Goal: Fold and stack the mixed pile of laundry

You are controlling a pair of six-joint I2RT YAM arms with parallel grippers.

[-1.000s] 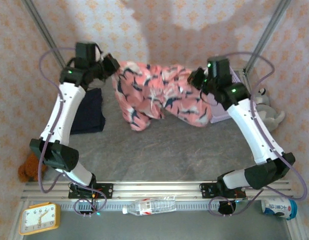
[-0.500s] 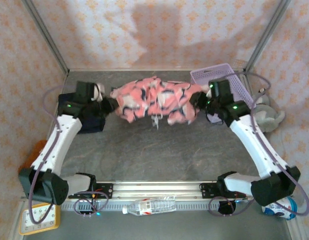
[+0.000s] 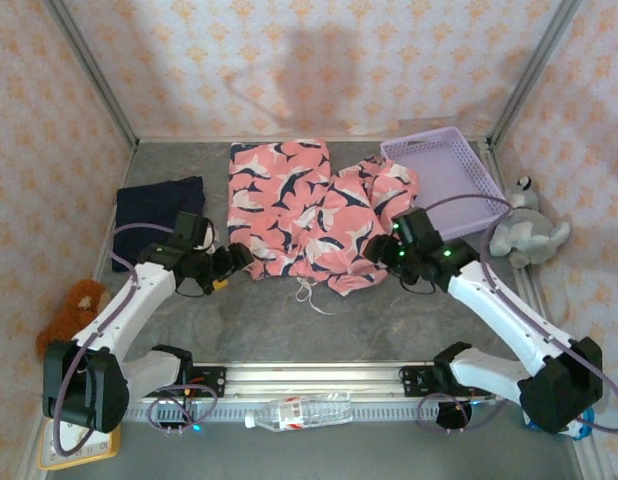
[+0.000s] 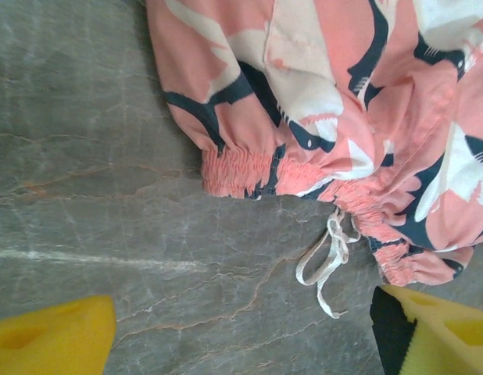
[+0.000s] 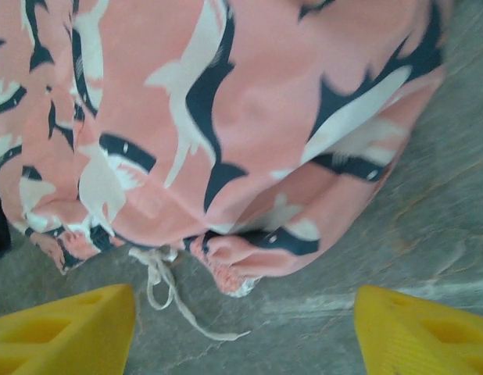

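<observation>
The salmon-pink shark-print cloth [image 3: 309, 205] lies spread on the grey table, its gathered waistband and white drawstring [image 3: 311, 293] toward the near side. The dark navy cloth [image 3: 157, 205] lies flat at the left. My left gripper [image 3: 232, 262] sits at the pink cloth's near left edge, open, with bare table between its yellow fingers [image 4: 50, 340]; the waistband [image 4: 249, 168] lies just beyond them. My right gripper [image 3: 386, 250] is at the cloth's near right edge, also open. Its yellow fingertips [image 5: 62, 328] stand wide apart with the cloth's hem [image 5: 234, 269] beyond them.
A lavender basket [image 3: 444, 180] stands at the back right, beside a grey plush toy [image 3: 527, 232]. A brown plush toy [image 3: 71, 315] lies at the left edge. A plastic bottle [image 3: 304, 412] lies beyond the front rail. Patterned walls close in three sides.
Both grippers held the pink cloth up, lowered it onto the table and opened, letting it go. Both arms drew back toward the near side. The cloth now lies spread flat.
</observation>
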